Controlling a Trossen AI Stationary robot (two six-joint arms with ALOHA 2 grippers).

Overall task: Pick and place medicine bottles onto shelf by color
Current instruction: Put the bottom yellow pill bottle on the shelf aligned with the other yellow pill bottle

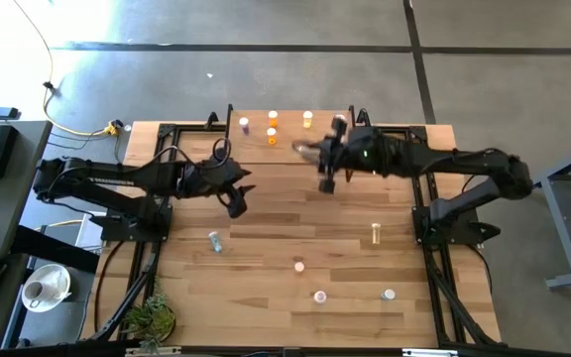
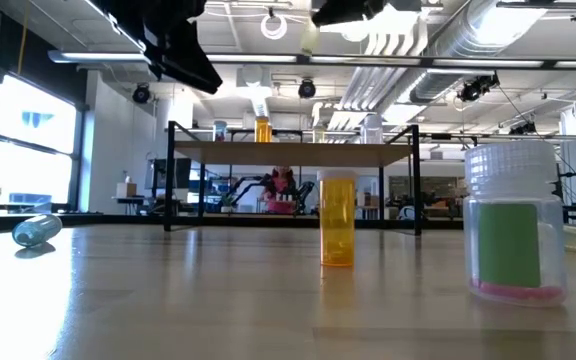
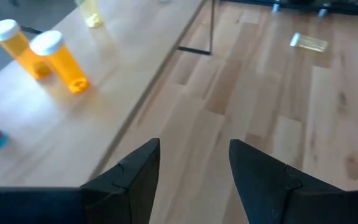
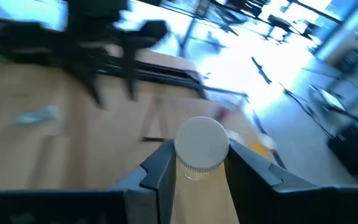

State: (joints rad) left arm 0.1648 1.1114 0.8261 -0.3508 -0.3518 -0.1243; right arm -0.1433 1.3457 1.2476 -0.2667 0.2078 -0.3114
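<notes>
White-capped bottle (image 4: 199, 149) clamped in my right fingers (image 4: 194, 177) (left fingers (image 3: 191, 168) spread, empty); lower it upright onto the shelf (image 1: 290, 134).

This is a large industrial-style robotics lab. The level view shows an open ceiling with exposed silver ventilation ducts (image 2: 438, 45) and hanging round lamps (image 2: 274, 25), tall bright windows (image 2: 18, 140), and other dark robot arms (image 2: 258, 187) at far benches. From above, the light wooden tabletop (image 1: 266, 243) stands on bare grey concrete floor (image 1: 266, 59).
</notes>
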